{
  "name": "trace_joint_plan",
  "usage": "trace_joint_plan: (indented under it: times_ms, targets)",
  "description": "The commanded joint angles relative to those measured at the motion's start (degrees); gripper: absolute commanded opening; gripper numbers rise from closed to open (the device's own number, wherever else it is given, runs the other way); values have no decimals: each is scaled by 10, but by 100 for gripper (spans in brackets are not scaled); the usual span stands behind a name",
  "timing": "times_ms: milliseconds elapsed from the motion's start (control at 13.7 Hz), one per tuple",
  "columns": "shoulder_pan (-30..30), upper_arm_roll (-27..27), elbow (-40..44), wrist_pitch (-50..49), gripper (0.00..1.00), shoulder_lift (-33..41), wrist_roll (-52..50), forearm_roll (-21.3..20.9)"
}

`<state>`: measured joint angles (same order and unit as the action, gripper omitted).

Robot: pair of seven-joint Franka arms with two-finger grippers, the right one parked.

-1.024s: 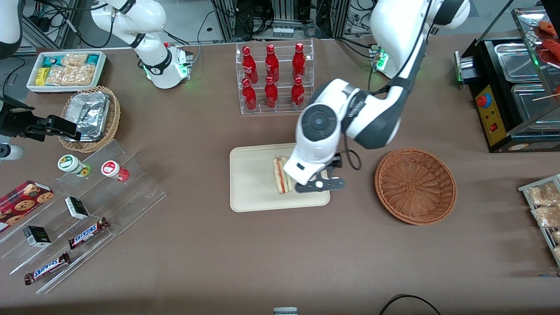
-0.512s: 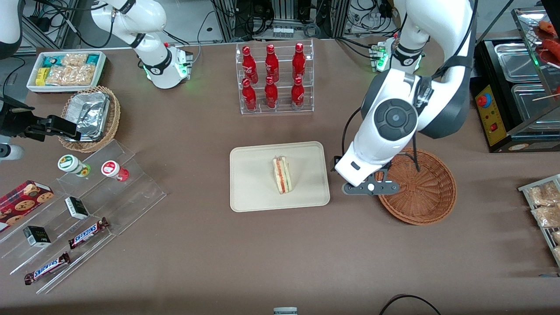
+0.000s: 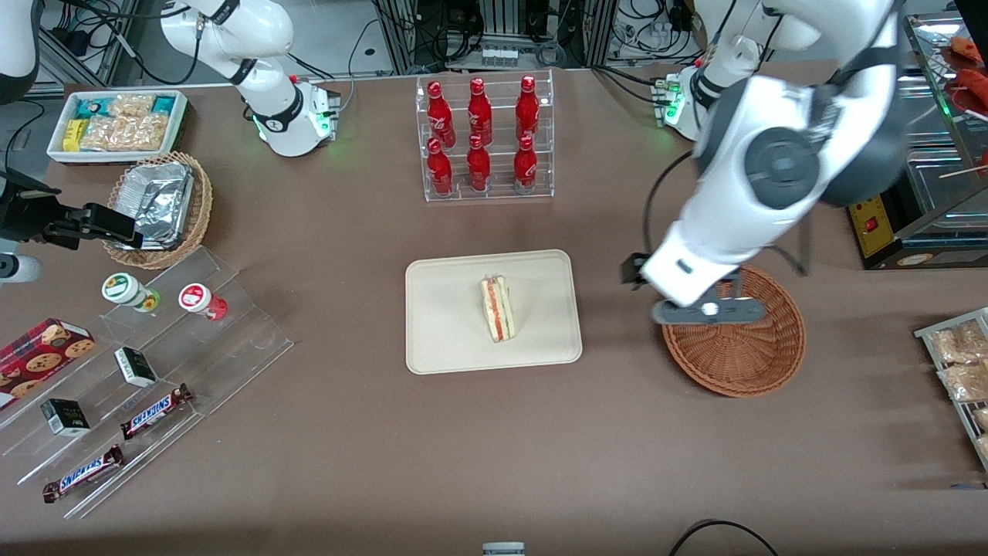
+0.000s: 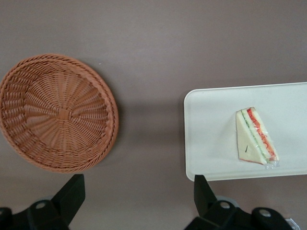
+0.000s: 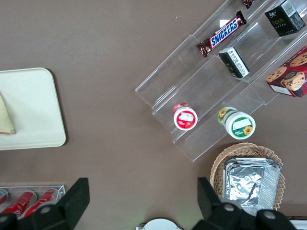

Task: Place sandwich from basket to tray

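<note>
The sandwich (image 3: 499,310) lies mid-frame on the tray (image 3: 448,340), well apart from my claw (image 3: 708,311). My claw hangs spread and empty over the basket (image 3: 745,357) rim, my arm hiding part of that rim.

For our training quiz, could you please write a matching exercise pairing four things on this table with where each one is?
Things:
1. sandwich
2. basket
3. gripper
4. tray

Places:
A. above the basket's rim
B. between basket and clear stepped shelf
C. empty, toward the working arm's end
D. on the tray

Pairs: 1-D, 2-C, 3-A, 4-B
</note>
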<state>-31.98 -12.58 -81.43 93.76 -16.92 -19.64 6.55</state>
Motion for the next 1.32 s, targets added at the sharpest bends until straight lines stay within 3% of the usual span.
trace_joint_plan:
  times_ms: [0, 585, 805, 1244]
  targets:
    - [80, 63, -36, -8, 100, 49, 24, -2]
    - [323, 220, -80, -88, 100, 143, 149, -34]
    - [354, 219, -131, -99, 100, 204, 199, -35]
    - [356, 193, -107, -169, 100, 234, 204, -49]
